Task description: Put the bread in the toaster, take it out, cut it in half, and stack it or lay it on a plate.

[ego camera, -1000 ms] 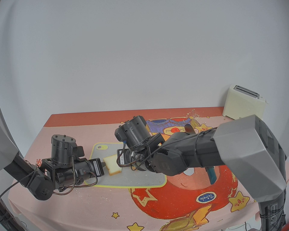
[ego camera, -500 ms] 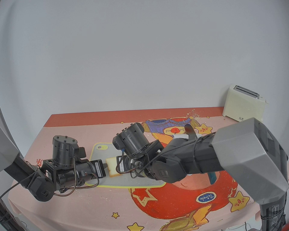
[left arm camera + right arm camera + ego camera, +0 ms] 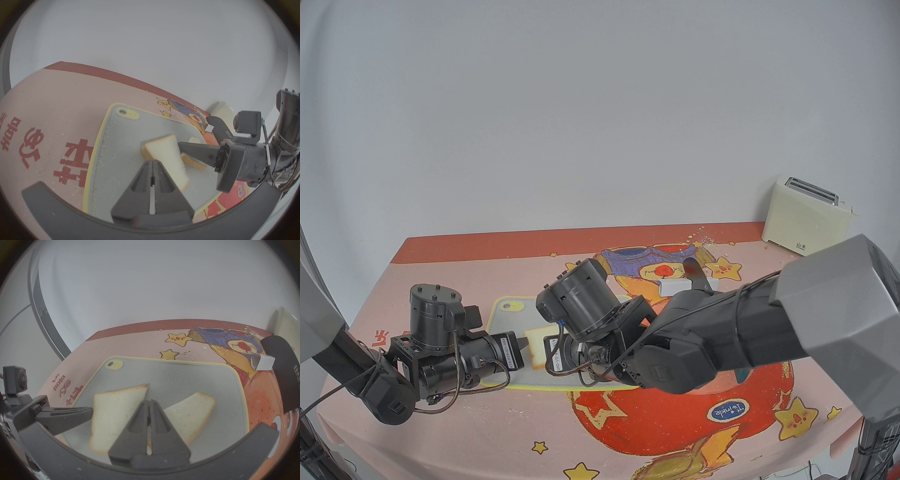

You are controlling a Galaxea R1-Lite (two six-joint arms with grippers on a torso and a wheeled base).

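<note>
Two halves of a cut bread slice lie on the grey cutting board (image 3: 193, 377). The left half (image 3: 117, 415) (image 3: 165, 159) (image 3: 539, 345) sits nearest my left gripper (image 3: 153, 162) (image 3: 520, 345), which is shut with its tip at that half's outer edge. My right gripper (image 3: 149, 402) is shut too, its tip low over the gap between the left half and the right half (image 3: 190, 415) (image 3: 194, 162). The cream toaster (image 3: 806, 215) stands at the table's far right corner.
A black blade (image 3: 281, 374) (image 3: 694, 270) with a small white piece (image 3: 262, 362) lies beyond the board toward the toaster. The board's yellow rim (image 3: 506, 305) is near the table's left front. A wall runs behind the table's far edge.
My right wrist has moved toward the table's front, covering more of the bread. The left gripper has shifted slightly toward the front edge. The bread's left half has turned and slid a little to the right.
</note>
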